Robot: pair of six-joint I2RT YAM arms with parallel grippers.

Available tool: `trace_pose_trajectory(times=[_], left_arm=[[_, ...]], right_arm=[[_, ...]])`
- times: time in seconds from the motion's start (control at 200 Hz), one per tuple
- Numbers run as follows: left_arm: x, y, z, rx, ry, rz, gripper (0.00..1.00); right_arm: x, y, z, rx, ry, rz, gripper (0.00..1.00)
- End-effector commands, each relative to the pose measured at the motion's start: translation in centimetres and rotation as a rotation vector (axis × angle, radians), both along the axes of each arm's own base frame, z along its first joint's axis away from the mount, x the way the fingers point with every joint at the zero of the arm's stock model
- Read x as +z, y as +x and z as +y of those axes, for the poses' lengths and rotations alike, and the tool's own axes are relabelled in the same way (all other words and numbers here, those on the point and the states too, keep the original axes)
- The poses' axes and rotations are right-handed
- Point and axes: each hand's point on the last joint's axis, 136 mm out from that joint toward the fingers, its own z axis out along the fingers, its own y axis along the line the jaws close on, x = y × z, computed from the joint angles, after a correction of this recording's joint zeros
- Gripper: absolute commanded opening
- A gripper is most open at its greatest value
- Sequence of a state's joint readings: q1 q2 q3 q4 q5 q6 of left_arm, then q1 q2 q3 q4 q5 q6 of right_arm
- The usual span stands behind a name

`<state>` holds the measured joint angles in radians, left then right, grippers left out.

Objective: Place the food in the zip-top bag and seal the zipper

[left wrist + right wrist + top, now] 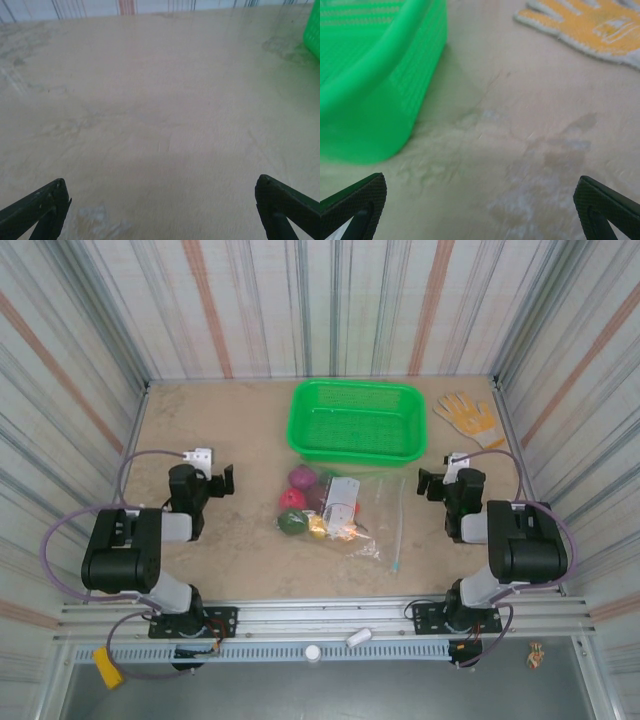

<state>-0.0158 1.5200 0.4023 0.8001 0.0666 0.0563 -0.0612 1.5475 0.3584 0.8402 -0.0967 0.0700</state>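
Note:
The food sits in a cluster mid-table: a magenta piece point(301, 478), a pink-red one point(291, 499), a dark green one point(290, 523), a yellow one point(318, 529) and an orange one point(346, 532). The clear zip-top bag point(372, 508) lies crinkled against them on the right. I cannot tell whether any piece is inside it. Its pale blue zipper point(399, 530) runs along the right edge. My left gripper point(206, 473) point(161, 183) hangs open over bare table, left of the food. My right gripper point(446, 474) point(481, 179) is open too, right of the bag, with nothing between its fingers.
A green mesh tray point(356, 452) point(395, 70) stands behind the food, close to my right gripper's left finger. A yellow work glove point(465, 415) point(592, 25) lies at the back right. Striped walls close in the table on three sides.

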Motion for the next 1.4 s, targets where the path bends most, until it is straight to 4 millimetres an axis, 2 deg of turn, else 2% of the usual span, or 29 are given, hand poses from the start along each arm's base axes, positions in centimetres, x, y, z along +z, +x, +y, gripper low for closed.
trace_pose_trajectory(times=[0.0,0.406,0.531,0.656,0.751,1.398], left_arm=[[0.3,0.3,0.4,0.014,0.027,0.004,0.99],[0.4,0.2,0.3,0.021,0.035,-0.007,0.99],[0.6,-0.1,2.3,0.127,0.008,-0.027,0.99],[0.5,0.1,1.9,0.117,0.031,-0.014,0.99],[0.3,0.3,0.3,0.019,0.036,0.002,0.99],[0.4,0.2,0.4,0.019,0.036,-0.007,0.99]], right_arm=[[1.0,1.4,-1.1,-0.068,-0.022,-0.023,0.99],[1.3,1.0,-1.0,-0.079,-0.044,-0.032,0.99],[1.2,1.1,-0.7,-0.021,0.01,-0.024,0.99],[1.1,1.2,-0.7,-0.021,0.006,-0.02,0.99],[1.1,1.3,-0.8,-0.019,0.009,-0.017,0.99],[1.2,1.2,-0.7,-0.017,0.004,-0.025,0.99]])
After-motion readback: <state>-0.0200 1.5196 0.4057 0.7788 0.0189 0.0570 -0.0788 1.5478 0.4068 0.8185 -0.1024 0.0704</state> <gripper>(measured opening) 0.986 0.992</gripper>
